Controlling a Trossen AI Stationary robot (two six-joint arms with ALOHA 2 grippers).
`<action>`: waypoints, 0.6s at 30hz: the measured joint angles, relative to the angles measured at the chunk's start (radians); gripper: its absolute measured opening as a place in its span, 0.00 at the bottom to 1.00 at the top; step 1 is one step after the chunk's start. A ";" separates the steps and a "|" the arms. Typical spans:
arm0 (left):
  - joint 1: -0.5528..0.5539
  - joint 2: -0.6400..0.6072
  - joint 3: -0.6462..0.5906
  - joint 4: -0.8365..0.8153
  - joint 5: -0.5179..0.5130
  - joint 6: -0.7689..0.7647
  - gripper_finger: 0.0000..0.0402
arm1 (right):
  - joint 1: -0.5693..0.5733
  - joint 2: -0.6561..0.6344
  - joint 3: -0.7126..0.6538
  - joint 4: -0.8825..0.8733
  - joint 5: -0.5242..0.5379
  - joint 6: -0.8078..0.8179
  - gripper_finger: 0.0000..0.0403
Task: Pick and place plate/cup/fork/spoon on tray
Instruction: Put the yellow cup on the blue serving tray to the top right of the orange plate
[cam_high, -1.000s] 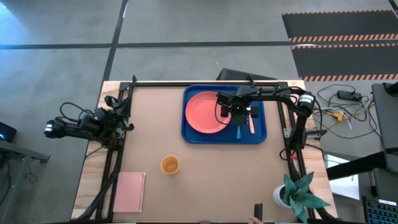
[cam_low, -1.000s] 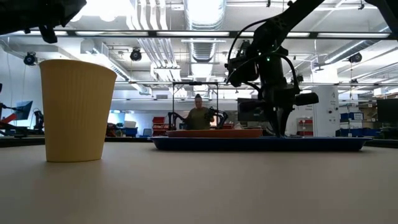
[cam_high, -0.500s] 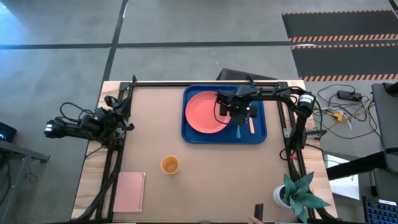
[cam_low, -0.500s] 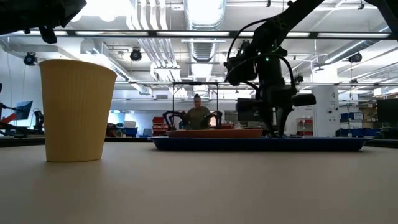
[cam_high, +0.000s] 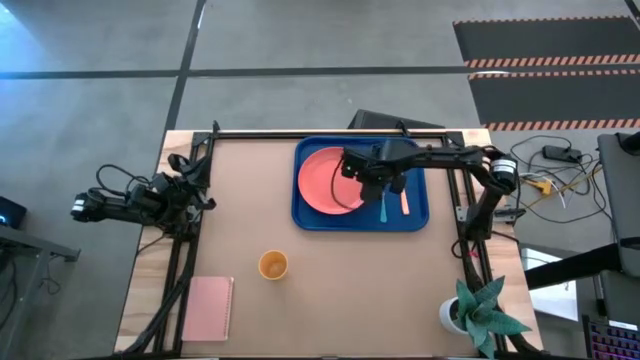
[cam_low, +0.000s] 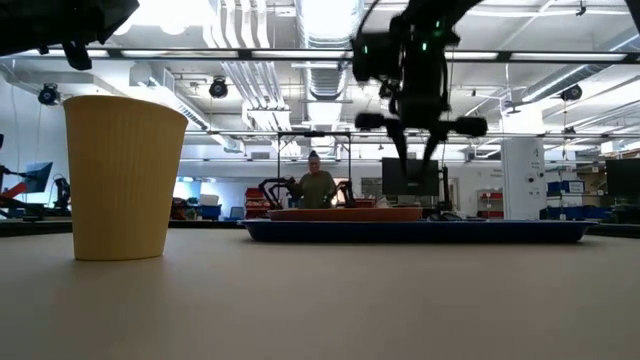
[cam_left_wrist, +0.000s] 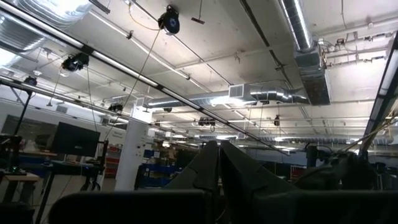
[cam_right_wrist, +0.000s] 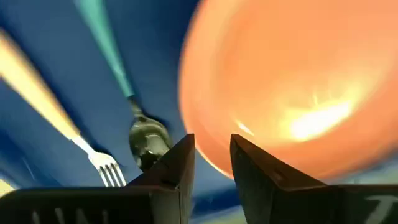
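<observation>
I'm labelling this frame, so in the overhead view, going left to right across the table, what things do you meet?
Pink notebook → cup → plate on the tray → spoon → fork → potted plant.

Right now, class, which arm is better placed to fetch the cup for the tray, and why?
Right, probably. The right gripper hangs empty above the tray, while the left gripper sits folded at the table's edge. The cup stands between them.

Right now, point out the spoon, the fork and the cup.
spoon (cam_high: 384, 210), high view, on its blue handle.
fork (cam_high: 404, 201), high view, on its orange handle.
cup (cam_high: 272, 265), high view, on its open top.
</observation>
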 joint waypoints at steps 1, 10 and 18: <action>0.000 0.000 0.000 0.000 0.000 0.000 0.00 | 0.022 -0.008 0.010 -0.001 0.022 0.066 0.22; 0.000 0.000 0.000 -0.001 0.000 -0.006 0.00 | 0.181 -0.037 0.173 0.037 0.026 1.057 0.17; 0.000 0.000 0.000 0.025 0.001 -0.013 0.00 | 0.254 -0.037 0.207 0.338 -0.353 1.394 0.16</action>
